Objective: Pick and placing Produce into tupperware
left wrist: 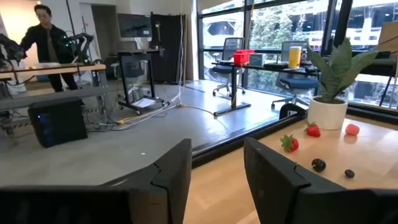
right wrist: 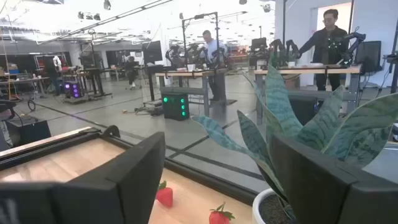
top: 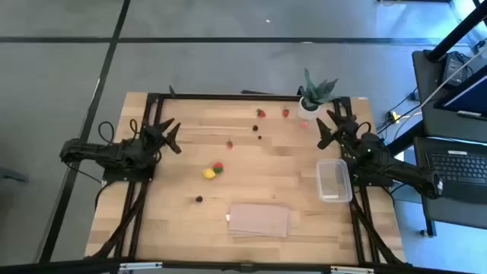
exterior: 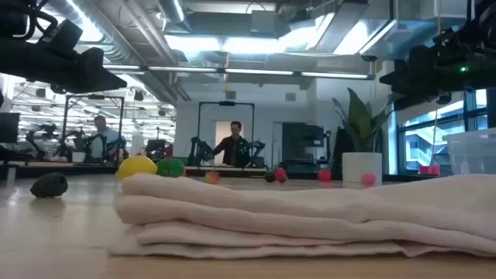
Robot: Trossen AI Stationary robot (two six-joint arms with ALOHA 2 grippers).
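We find the right hand [top: 329,125] open and empty, raised beside the potted plant [top: 315,93]. Red strawberries [top: 261,113] lie just beyond it; the container [top: 334,180] sits nearer the arm's base. The left hand [top: 169,135] gapes, empty.

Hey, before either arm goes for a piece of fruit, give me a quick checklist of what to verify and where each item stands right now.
1. Tupperware upright, nothing in it: ok.
2. Left gripper jaws apart, holding nothing: ok.
3. Right gripper jaws apart, holding nothing: ok.
4. Yellow piece and red-and-green piece out in the open: ok, though they touch.
5. Red pieces near the potted plant: leaves may crowd the approach, cannot tell.
6. Folded cloth lies apart from the tupperware: ok.
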